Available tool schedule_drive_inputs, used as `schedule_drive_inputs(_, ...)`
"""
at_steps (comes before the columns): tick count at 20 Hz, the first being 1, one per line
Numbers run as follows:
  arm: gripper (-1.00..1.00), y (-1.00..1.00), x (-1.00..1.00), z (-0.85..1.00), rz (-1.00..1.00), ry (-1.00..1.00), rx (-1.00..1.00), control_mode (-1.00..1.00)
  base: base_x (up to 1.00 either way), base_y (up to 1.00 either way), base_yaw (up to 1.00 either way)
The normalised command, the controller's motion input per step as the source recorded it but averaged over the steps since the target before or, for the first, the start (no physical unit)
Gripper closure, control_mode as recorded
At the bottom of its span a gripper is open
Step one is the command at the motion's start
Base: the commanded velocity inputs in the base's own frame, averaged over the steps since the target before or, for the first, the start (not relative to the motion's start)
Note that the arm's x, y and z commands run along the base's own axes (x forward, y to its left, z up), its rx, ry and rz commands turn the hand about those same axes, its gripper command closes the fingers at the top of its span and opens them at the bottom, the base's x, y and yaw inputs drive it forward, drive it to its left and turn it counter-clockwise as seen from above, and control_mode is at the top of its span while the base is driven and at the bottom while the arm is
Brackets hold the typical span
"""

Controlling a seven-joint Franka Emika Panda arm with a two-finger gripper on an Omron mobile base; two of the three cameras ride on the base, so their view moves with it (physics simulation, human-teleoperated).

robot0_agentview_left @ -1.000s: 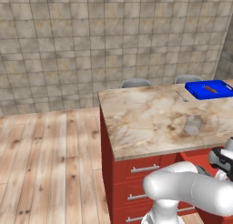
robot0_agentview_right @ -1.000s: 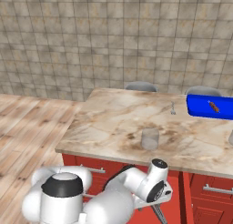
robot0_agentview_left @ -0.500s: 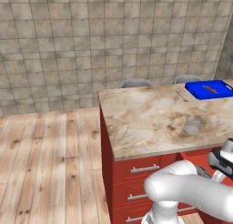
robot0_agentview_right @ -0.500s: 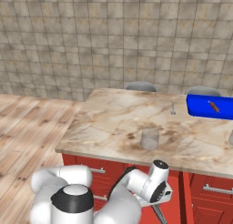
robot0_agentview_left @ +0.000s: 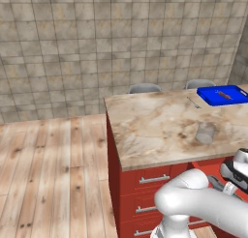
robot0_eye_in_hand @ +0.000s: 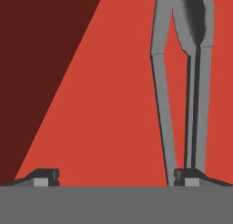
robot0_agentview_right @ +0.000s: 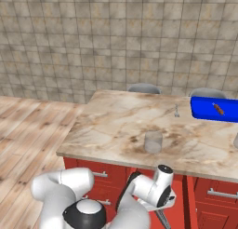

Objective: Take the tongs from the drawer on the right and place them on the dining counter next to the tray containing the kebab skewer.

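The grey metal tongs (robot0_eye_in_hand: 164,104) lie lengthwise on the red floor of the drawer (robot0_eye_in_hand: 104,109), their two narrow arms running up the right side of the hand view. My gripper (robot0_eye_in_hand: 118,177) is open just above the drawer floor. Its right fingertip (robot0_eye_in_hand: 191,176) is at the tongs' near end and its left fingertip (robot0_eye_in_hand: 45,176) is over bare red floor. Nothing is gripped. On the dining counter (robot0_agentview_left: 155,126) (robot0_agentview_right: 116,125) the blue tray (robot0_agentview_left: 208,100) (robot0_agentview_right: 204,112) sits at the far right, with the kebab skewer (robot0_agentview_left: 224,94) (robot0_agentview_right: 217,109) in it.
A clear greyish cup (robot0_agentview_left: 205,133) (robot0_agentview_right: 153,142) stands near the counter's front edge. A small silver utensil (robot0_agentview_left: 193,102) (robot0_agentview_right: 176,111) lies left of the tray. Two grey stools (robot0_agentview_left: 144,88) (robot0_agentview_right: 144,88) stand behind the counter. Dark red drawer wall (robot0_eye_in_hand: 41,59) rises on the left.
The arm's elbow has sunk lower and shifted right in the right base view. The hand stays low in front of the counter and the jaws stay open.
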Motion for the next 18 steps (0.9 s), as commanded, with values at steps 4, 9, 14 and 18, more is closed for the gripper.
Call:
schedule_drive_inputs(4,-1.00,-0.16,0.09,-0.19,0.02,0.00,0.03,-1.00,0.00,0.00,0.00)
schedule_drive_inputs(9,-1.00,-0.30,0.01,-0.10,0.02,0.00,0.04,-1.00,0.00,0.00,0.00)
schedule_drive_inputs(14,-1.00,-0.25,0.05,-0.12,0.04,0.00,0.03,-1.00,0.00,0.00,0.00)
schedule_drive_inputs(18,-1.00,-0.05,0.10,-0.42,0.07,0.02,0.01,-1.00,0.00,0.00,0.00)
